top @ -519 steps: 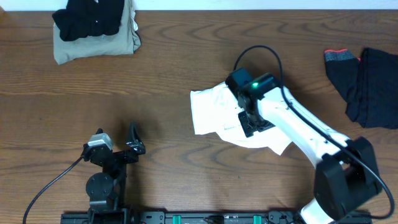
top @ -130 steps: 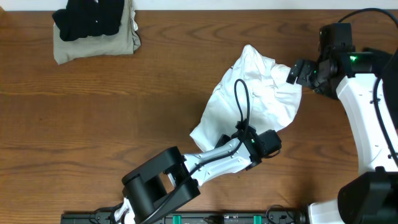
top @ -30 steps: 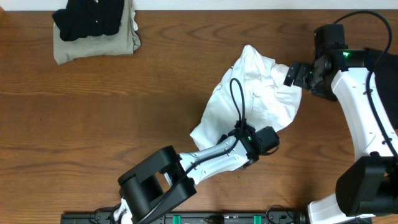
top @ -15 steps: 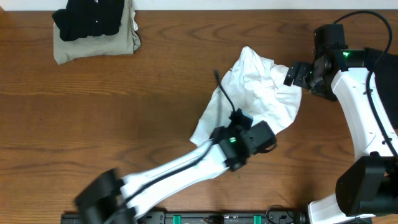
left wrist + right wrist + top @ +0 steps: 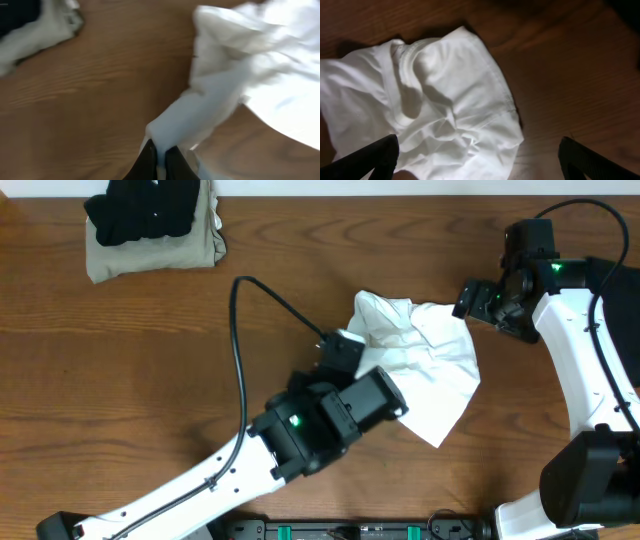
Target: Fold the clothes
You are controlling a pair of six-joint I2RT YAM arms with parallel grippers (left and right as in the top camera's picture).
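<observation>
Now, at centre-right of your table [image 5: 150, 380], the white shirt [image 5: 430, 360] lies bunched and wrinkled on the wood. Your left gripper [image 5: 345, 352] is pressed together on a fold of it, and the left wrist view shows a peak of white cloth rising from between the dark fingers [image 5: 147, 160]. Your right gripper [image 5: 475, 300] hovers at the shirt's far right edge, jaws spread wide and holding nothing, with the collar [image 5: 400, 75] below it. Well apart, at the table's far left corner, a black garment [image 5: 140, 210] sits atop a folded khaki garment [image 5: 160, 258].
</observation>
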